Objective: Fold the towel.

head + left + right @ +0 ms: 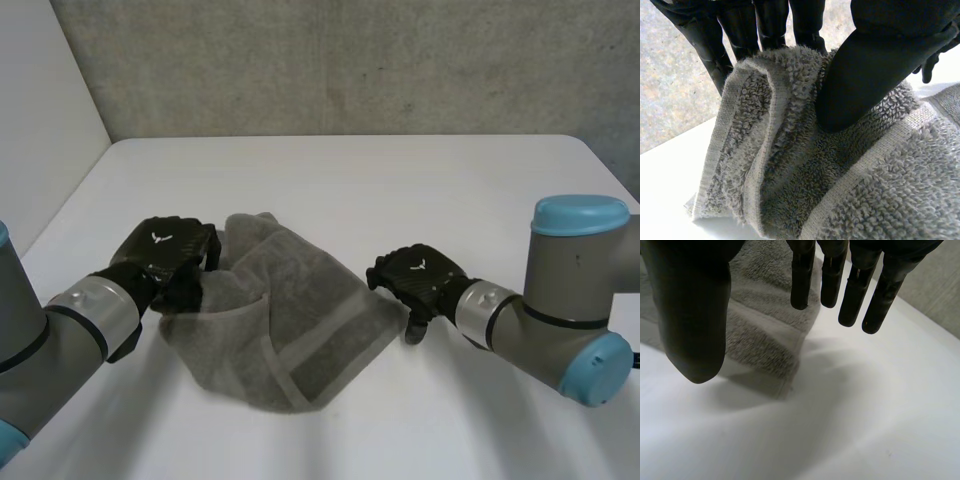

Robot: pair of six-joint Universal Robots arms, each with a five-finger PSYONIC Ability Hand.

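Observation:
A grey terry towel [280, 325] with a woven band lies bunched on the white table [400, 190], its left side raised. My left hand [165, 258] grips that raised left edge; in the left wrist view the thumb [865, 75] presses a fold of the towel [790, 150] against the fingers [740, 30]. My right hand [415, 278] hovers at the towel's right edge, open. In the right wrist view its fingers [855, 290] and thumb [692, 320] hang straight above the table with the towel's right corner lying between them, not yet pinched.
A grey wall [350, 60] stands behind the table's far edge, and a pale wall [40, 130] at the left. Bare tabletop [865, 405] spreads under and beside my right hand.

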